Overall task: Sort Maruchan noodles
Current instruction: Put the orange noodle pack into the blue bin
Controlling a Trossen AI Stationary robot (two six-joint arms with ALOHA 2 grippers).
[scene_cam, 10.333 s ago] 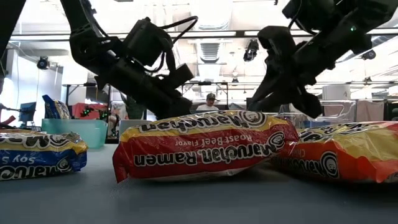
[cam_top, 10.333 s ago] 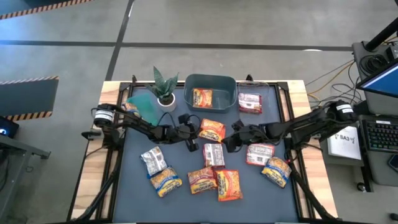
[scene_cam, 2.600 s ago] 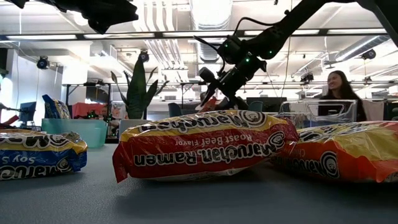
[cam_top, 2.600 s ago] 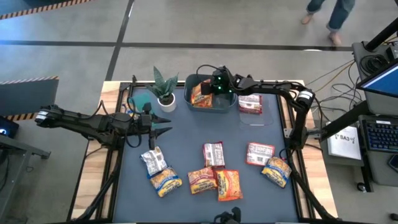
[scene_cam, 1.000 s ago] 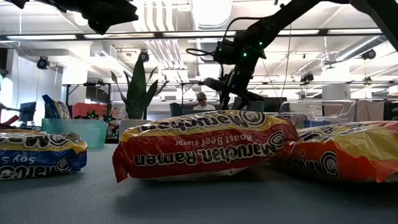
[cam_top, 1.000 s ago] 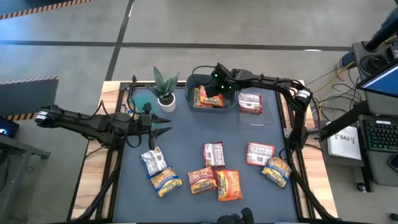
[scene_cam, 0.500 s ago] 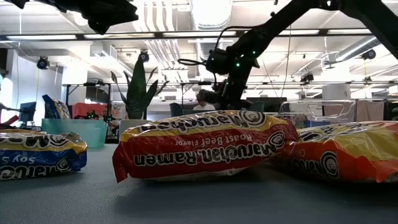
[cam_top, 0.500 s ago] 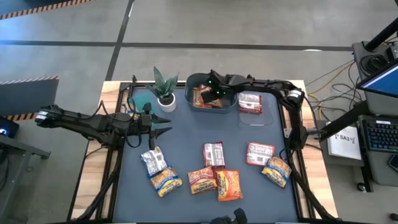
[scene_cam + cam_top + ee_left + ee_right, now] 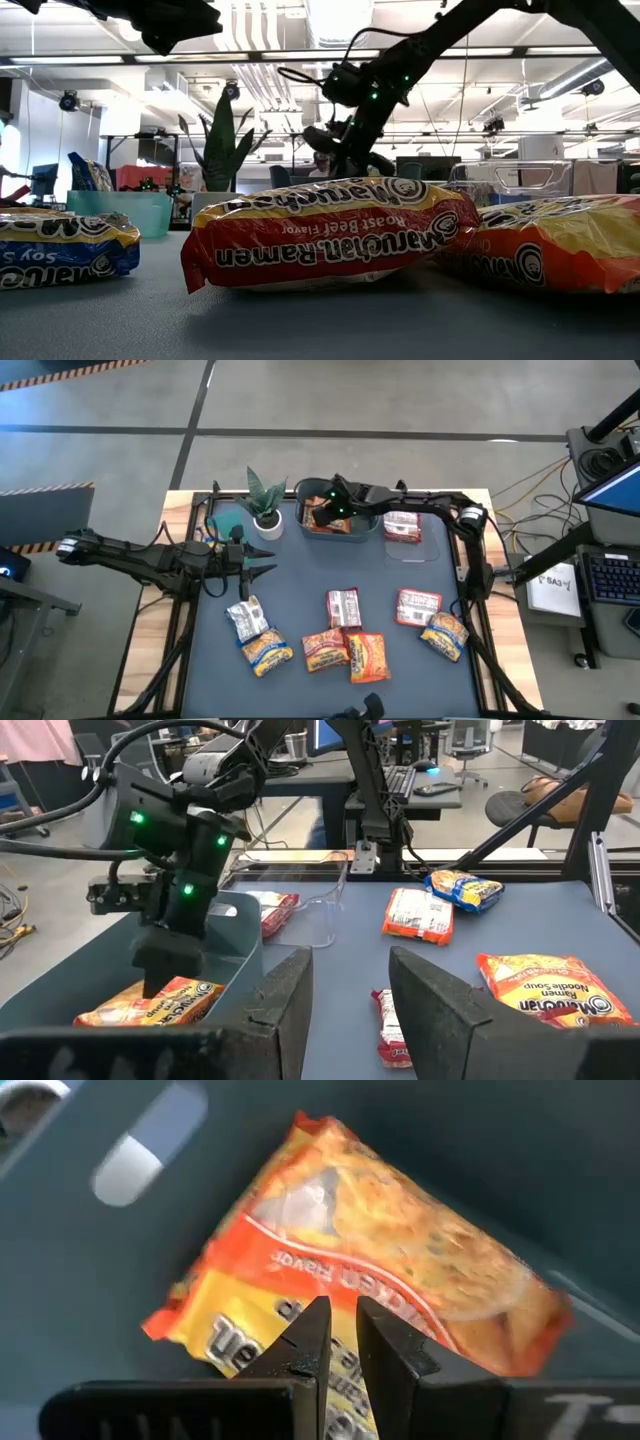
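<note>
Right claw [image 9: 322,512] has slid across the grey bin [image 9: 305,490] toward the potted plant [image 9: 265,500] since a second ago, its fingers closing to a narrow slit; left arm unchanged.

High view: right claw over the bin's plant-side end, above the orange-yellow packet [image 9: 330,518] lying inside. Left claw [image 9: 262,563] hangs over the worktop [image 9: 300,590] near the plant, fingers apart, empty. Loose on the worktop: seven Maruchan packets. One silver-blue [image 9: 245,618], two red-and-white [image 9: 343,607], two in orange and yellow [image 9: 368,657], two in blue and yellow. One more red-and-white packet [image 9: 402,526] sits in the clear tray [image 9: 432,552] beside the bin. The bin holds at least one; any others are hidden by the arm.

Low view: right arm above the far bin; a Roast Beef packet [image 9: 325,235] fills the foreground.

Left wrist view: left fingers parted; right claw tip touching or just above the binned packet [image 9: 150,1003].

Right wrist view: fingers nearly together, nothing between them, packet [image 9: 360,1295] flat on the bin floor below.

Judgement: drop is done; lift straight up clear of the bin wall before swinging out, so the packet isn't dragged.
</note>
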